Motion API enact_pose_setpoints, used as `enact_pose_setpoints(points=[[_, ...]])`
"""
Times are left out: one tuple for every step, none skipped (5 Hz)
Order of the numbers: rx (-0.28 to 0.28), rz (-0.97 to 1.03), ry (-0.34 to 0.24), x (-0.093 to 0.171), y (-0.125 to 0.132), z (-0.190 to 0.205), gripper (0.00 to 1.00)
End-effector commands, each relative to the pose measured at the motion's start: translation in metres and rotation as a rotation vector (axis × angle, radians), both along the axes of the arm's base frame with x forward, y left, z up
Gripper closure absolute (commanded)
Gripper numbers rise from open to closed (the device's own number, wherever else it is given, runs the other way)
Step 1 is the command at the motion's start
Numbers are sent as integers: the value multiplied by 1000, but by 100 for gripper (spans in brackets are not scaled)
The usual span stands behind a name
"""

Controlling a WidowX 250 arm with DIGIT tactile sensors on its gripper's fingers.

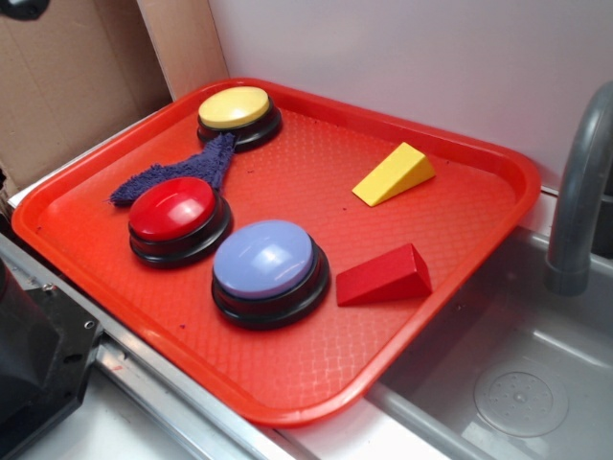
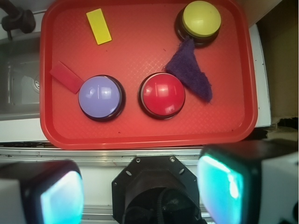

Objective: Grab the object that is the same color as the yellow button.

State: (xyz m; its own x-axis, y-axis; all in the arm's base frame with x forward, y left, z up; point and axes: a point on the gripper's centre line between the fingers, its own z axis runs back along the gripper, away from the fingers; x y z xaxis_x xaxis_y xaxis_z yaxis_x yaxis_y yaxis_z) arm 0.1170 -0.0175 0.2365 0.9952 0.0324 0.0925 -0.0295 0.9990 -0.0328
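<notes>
A small yellow wedge block [image 1: 393, 174] [image 2: 98, 26] lies on the red tray [image 1: 316, 364] [image 2: 140, 135], toward its far right side in the exterior view. The yellow button [image 1: 237, 110] [image 2: 201, 19] on a black base sits at the tray's back corner. My gripper [image 2: 140, 193] hangs high above the tray's near edge, well apart from the wedge. Its two fingers [image 2: 56, 196] stand wide apart with nothing between them. In the exterior view only a bit of the gripper shows, at the top left corner.
A red button [image 1: 175, 216] [image 2: 162, 94], a lavender-blue button [image 1: 268, 266] [image 2: 100, 97], a red wedge [image 1: 385, 276] [image 2: 67, 77] and a purple cloth [image 1: 182, 171] [image 2: 190, 72] share the tray. A grey sink [image 1: 517, 383] with a faucet [image 1: 579, 192] lies to the right. Cardboard [image 1: 67, 86] stands behind.
</notes>
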Motion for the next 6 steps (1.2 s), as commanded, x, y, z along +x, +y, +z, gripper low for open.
enact_pose_setpoints(points=[[0,0,0,0,0,0,0],[-15,-35,-72,25,-8,-9,0],[-34,-6,-57,52,-19,-24,0],[-17,88,-77,85,-23,-44,0],[-15,105,-121,131,-28,-70,0],[-29,84,-175,162,-38,-90,0]])
